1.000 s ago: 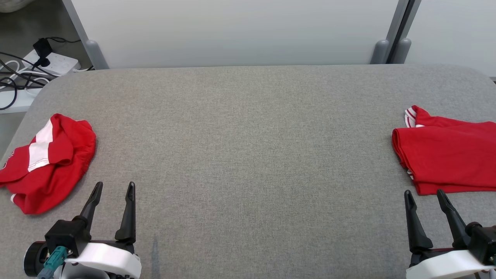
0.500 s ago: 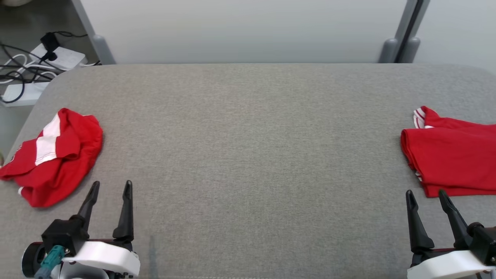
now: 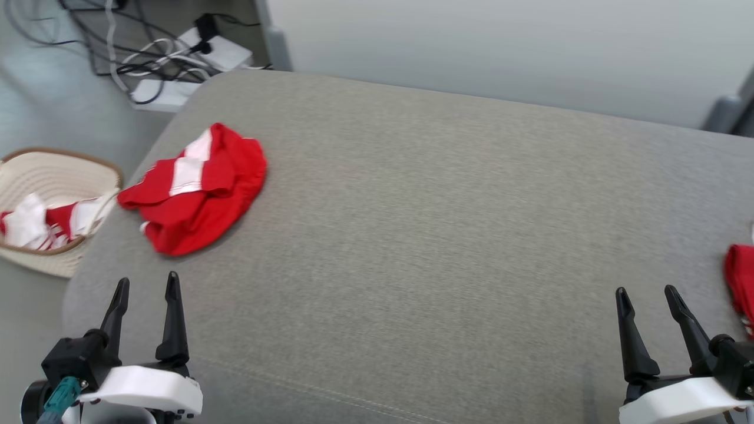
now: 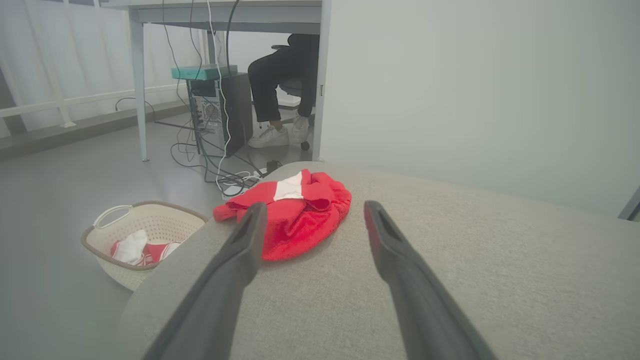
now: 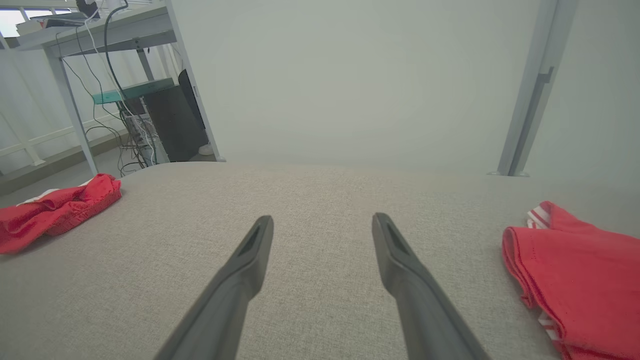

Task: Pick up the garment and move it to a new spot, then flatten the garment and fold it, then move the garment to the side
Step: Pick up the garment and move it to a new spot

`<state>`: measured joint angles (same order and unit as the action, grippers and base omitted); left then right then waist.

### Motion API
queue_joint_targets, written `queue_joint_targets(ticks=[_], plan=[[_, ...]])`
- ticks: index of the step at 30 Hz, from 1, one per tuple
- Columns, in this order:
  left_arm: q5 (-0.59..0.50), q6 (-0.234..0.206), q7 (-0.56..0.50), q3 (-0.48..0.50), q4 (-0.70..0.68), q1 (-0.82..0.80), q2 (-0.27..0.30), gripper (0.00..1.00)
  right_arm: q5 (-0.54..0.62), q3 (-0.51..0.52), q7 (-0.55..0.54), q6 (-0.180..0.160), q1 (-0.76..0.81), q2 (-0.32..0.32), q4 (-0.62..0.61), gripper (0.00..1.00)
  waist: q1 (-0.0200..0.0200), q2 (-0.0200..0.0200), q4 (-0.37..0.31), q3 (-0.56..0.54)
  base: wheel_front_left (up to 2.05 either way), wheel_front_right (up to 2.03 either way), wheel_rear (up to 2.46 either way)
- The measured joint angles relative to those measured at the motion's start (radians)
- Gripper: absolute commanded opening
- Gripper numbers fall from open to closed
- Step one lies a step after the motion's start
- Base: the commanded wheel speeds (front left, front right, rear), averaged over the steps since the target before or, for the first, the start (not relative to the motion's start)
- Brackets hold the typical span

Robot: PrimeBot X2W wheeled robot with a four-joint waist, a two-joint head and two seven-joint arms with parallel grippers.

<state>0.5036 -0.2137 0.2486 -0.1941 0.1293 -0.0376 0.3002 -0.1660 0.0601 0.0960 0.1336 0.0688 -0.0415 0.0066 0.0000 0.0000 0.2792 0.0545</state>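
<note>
**Both grippers released, crumpled garment ahead of the left arm**

From my seat I have the crumpled red garment with a white panel (image 3: 194, 188) lying in a heap on the grey fabric-covered table (image 3: 442, 235), near its rounded far-left corner. One red flap reaches the table's left edge. Nothing is touching it.

My left gripper (image 3: 147, 278) sits at the near-left edge of the table with its two dark fingers spread apart and nothing between them. It is nearer to me than the heap and well apart from it. In the left wrist view the heap lies ahead of the fingers, and the left finger partly covers its near side.

My right gripper (image 3: 645, 288) is at the near right, also spread wide and empty, above bare table. Just to its right lies a folded red cloth with white-striped trim (image 5: 575, 280), flat on the table and not in contact with the fingers.

On the floor to the left of the table stands a cream perforated plastic basket with a brown rim (image 3: 53, 176), with red and white clothes (image 3: 35, 227) inside it. Beyond the far-left corner, white power strips and dark cables (image 3: 177, 59) lie on the floor. In the left wrist view a person (image 4: 280, 100) is seated at a desk, visible as dark trouser legs and white shoes.
</note>
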Motion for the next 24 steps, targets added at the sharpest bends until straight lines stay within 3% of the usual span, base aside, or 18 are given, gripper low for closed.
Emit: queue_joint_targets(ticks=[9, 24], plan=[[-0.001, 0.003, 0.000, 0.016, 0.008, 0.029, -0.023, 1.00, 0.002, -0.002, -0.008, 0.000, 0.000, 0.001, -0.021, 1.00, 0.0000, 0.0000, 0.123, -0.014, 0.00, 0.00, 0.00], [-0.011, 0.048, 0.000, 0.033, 0.017, -0.014, -0.032, 1.00, 0.001, -0.005, -0.008, 0.000, 0.001, 0.001, -0.021, 1.00, 0.0001, 0.0000, 0.120, -0.009, 0.00, 0.00, 0.00]])
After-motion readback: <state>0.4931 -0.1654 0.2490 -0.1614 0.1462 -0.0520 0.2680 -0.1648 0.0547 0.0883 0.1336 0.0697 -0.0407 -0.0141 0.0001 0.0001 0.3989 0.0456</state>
